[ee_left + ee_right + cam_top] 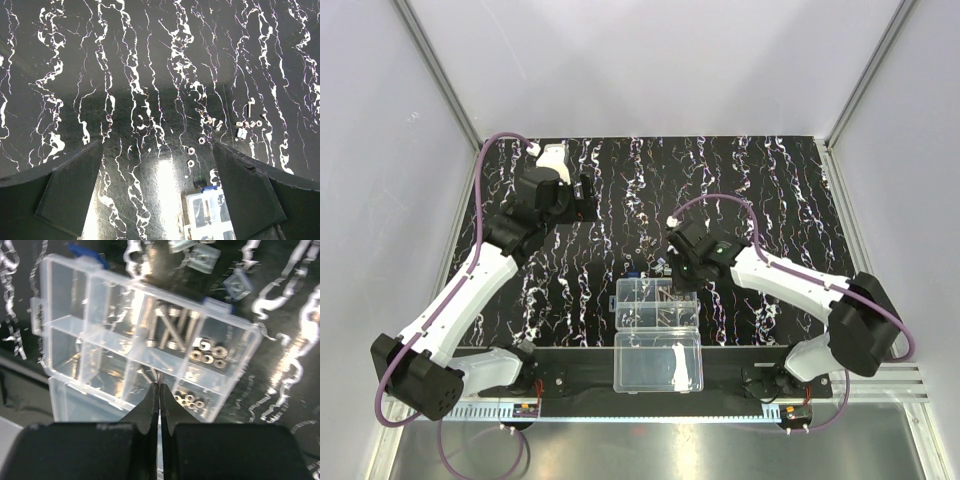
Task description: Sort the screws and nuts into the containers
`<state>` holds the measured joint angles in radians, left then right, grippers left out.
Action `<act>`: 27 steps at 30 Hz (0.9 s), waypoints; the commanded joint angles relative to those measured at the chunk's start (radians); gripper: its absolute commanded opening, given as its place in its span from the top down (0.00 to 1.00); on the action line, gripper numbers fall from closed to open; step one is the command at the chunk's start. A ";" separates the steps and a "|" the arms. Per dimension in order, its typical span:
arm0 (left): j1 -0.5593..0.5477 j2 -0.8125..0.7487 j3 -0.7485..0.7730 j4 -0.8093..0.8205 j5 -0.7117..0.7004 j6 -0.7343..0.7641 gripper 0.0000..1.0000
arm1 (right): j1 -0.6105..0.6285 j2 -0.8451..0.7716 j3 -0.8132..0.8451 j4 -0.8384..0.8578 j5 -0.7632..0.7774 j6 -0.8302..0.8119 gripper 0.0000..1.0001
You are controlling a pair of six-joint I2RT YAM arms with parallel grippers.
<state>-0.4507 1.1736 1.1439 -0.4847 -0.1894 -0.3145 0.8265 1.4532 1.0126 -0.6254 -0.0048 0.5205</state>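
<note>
My right gripper (159, 386) is pressed together over the organizer box (150, 292), next to its screws (169, 332); can't tell if one's pinched. I'd centre between dividers, go low, then release

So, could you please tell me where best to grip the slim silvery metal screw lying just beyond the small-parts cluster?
Take the slim silvery metal screw across the middle of its shank, probably straight down from above. It lies flat on the black white-streaked mat, so only its long sides are free, clear of the small parts nearby.
</note>
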 commanded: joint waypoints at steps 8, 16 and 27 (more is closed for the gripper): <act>-0.005 -0.014 0.043 0.017 0.008 -0.003 0.01 | 0.075 0.091 0.012 0.056 -0.083 -0.028 1.00; -0.005 -0.012 0.045 0.014 0.002 0.002 0.01 | 0.077 0.099 0.043 0.039 -0.080 -0.040 0.82; -0.005 -0.012 0.045 0.011 -0.007 0.003 0.01 | 0.056 0.073 0.217 -0.086 0.122 -0.088 0.38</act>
<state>-0.4507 1.1736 1.1439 -0.4850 -0.1879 -0.3141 0.8944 1.5574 1.1030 -0.6685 -0.0353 0.4496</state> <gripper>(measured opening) 0.988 0.609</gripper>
